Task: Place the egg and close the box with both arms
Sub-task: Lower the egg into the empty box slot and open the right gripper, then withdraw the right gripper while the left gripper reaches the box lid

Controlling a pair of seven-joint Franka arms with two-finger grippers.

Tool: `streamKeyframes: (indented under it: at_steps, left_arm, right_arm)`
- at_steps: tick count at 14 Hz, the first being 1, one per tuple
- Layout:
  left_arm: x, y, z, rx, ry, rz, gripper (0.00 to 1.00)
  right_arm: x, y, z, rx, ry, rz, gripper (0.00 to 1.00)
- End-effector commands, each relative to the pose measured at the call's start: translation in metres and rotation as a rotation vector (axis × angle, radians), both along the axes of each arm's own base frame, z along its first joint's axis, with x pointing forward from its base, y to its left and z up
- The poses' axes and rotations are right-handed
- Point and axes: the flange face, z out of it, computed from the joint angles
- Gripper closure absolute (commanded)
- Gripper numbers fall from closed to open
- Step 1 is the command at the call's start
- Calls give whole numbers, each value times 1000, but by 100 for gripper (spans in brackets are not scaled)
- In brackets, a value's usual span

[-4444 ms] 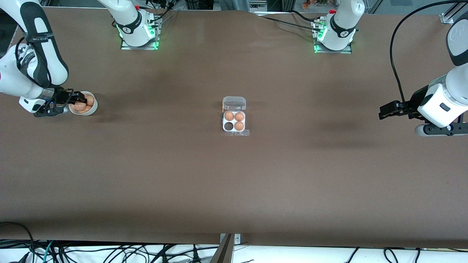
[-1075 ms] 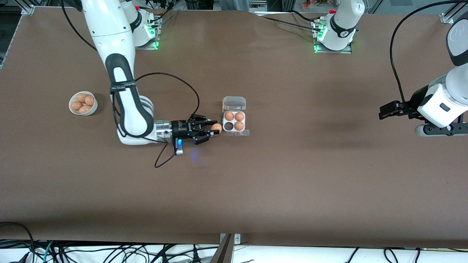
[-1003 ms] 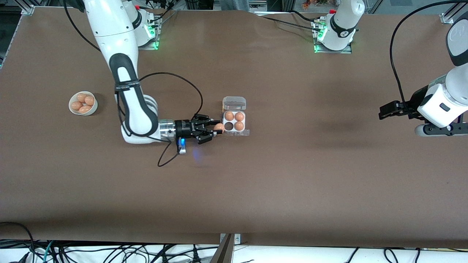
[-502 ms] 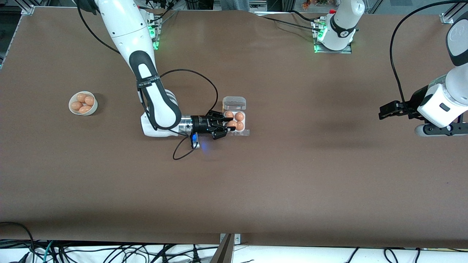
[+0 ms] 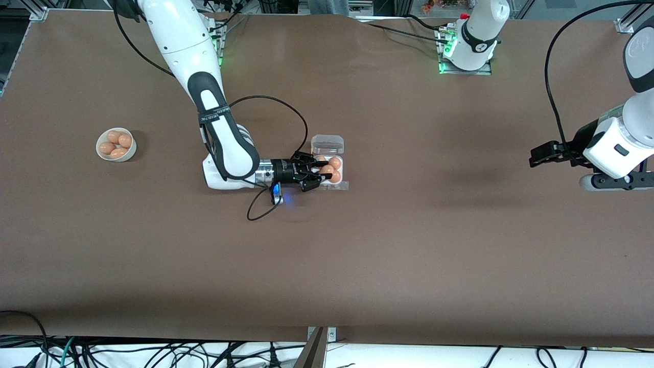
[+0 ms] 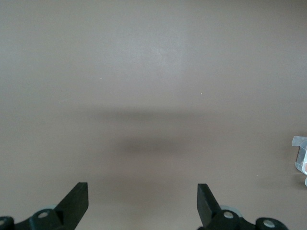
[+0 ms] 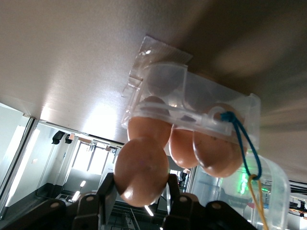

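You are at the placing step: your right gripper (image 5: 321,173) is clamped on the egg (image 7: 141,171) and hangs over the box (image 5: 337,185), above its one free cell, the one toward the right arm's end and nearer the front camera. Next, I judge, lower gently, then let go. The lid stands up. Your left gripper (image 5: 536,155) waits wide apart, well away from the box.

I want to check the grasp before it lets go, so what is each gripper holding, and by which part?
The right gripper is shut on the egg, fingers pinching its sides, over the box. The left gripper is open and holds nothing.
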Motion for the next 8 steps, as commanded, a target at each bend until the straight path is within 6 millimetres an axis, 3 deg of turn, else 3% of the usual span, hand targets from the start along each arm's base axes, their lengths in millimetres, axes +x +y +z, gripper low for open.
streamKeyframes:
  at_steps: [1, 5, 8]
  left_arm:
    - [3, 0, 5, -21, -13, -20, 0]
    - [3, 0, 5, -21, -13, -19, 0]
    - [3, -1, 5, -21, -13, -20, 0]
  right_arm:
    - [-3, 1, -6, -10, 6, 7, 3]
    - [3, 0, 3, -41, -29, 57, 0]
    - [28, -25, 31, -128, -142, 139, 0]
